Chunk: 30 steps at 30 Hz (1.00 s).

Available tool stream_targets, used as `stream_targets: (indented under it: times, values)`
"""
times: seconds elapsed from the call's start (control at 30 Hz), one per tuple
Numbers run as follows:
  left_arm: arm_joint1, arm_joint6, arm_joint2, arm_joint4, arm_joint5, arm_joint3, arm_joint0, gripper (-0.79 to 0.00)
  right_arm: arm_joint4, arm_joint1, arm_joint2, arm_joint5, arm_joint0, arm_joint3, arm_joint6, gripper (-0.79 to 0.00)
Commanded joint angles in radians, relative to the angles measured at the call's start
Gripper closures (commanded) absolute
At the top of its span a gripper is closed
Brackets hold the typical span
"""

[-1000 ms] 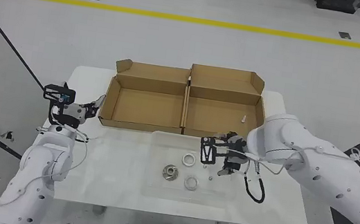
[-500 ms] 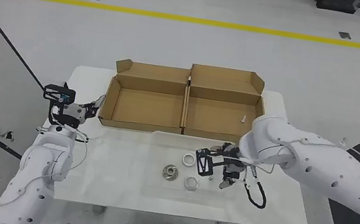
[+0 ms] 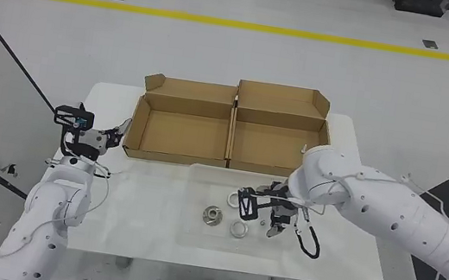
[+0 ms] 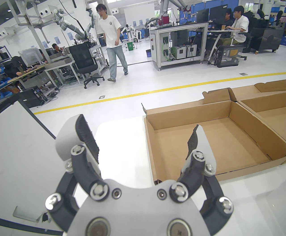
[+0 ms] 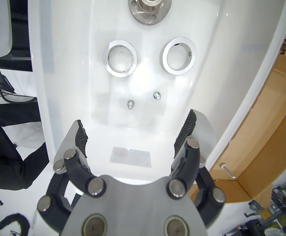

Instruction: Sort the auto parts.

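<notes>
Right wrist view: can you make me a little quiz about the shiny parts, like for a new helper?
1. True or false: the right gripper is shut.
2. How many metal rings lie on the table? A one, B two, C four.
3. Fill in: one bolt already lies inside the cardboard ____.

Key: 1 false, it is open and holds nothing; 2 B; 3 box.
</notes>
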Motion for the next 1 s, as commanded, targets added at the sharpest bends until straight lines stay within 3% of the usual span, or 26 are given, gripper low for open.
stream_targets:
  times: [0.0, 0.53, 0.9, 0.97]
  values:
    - [0.000, 0.000, 0.000, 0.000, 0.000, 0.000, 0.000, -0.785, -0.009, -0.011, 0.000, 0.000, -0.011, 0.012, 0.000, -0.785]
    - [0.000, 0.000, 0.000, 0.000, 0.000, 0.000, 0.000, -0.785, -0.043, -0.069, 0.000, 0.006, -0.044, 0.095, 0.006, -0.785]
    - [0.000, 0.000, 0.000, 0.000, 0.000, 0.000, 0.000, -0.785, -0.058, -0.105, 0.000, -0.008, -0.043, 0.154, -0.008, -0.665]
    - [0.000, 0.000, 0.000, 0.000, 0.000, 0.000, 0.000, -0.785, -0.060, -0.112, 0.000, -0.009, -0.043, 0.162, -0.009, -0.603]
